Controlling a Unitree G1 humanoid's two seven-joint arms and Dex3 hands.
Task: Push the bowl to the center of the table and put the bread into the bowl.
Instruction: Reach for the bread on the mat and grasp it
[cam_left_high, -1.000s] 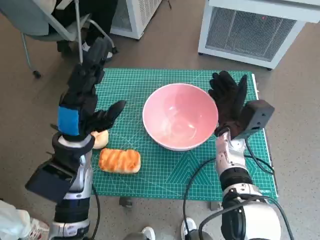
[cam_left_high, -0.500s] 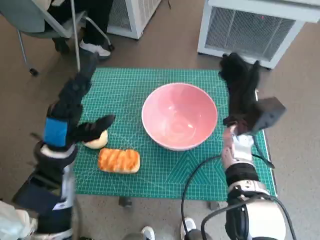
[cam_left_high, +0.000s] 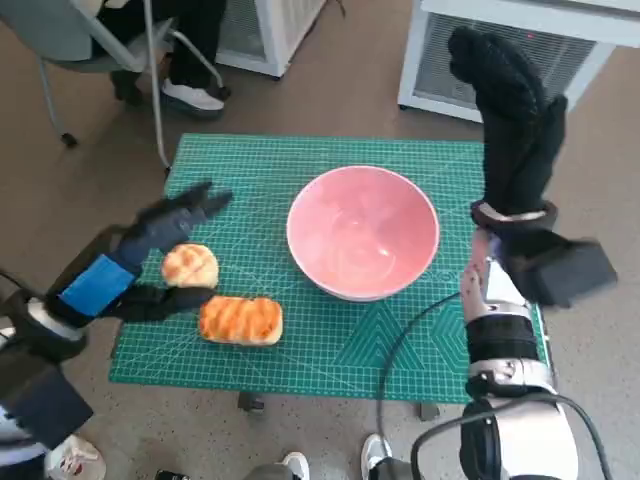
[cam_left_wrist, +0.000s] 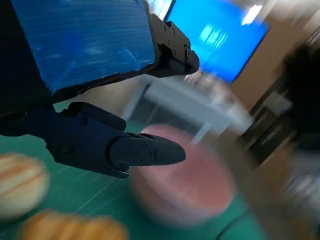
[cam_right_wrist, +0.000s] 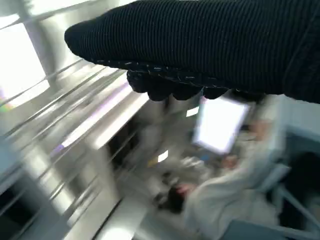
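Head view is showing the pink bowl (cam_left_high: 362, 232) sitting mid-frame and your left hand (cam_left_high: 150, 250) hovering with fingers apart beside the bread (cam_left_high: 240, 320) at lower left, so you are needing to close on the loaf slowly.

Left wrist view: pink bowl (cam_left_wrist: 185, 185) and bread (cam_left_wrist: 70, 229) motion-blurred; bread cut by the 6 o'clock edge. Right wrist view: background smeared; person (cam_right_wrist: 225, 195) indistinct.
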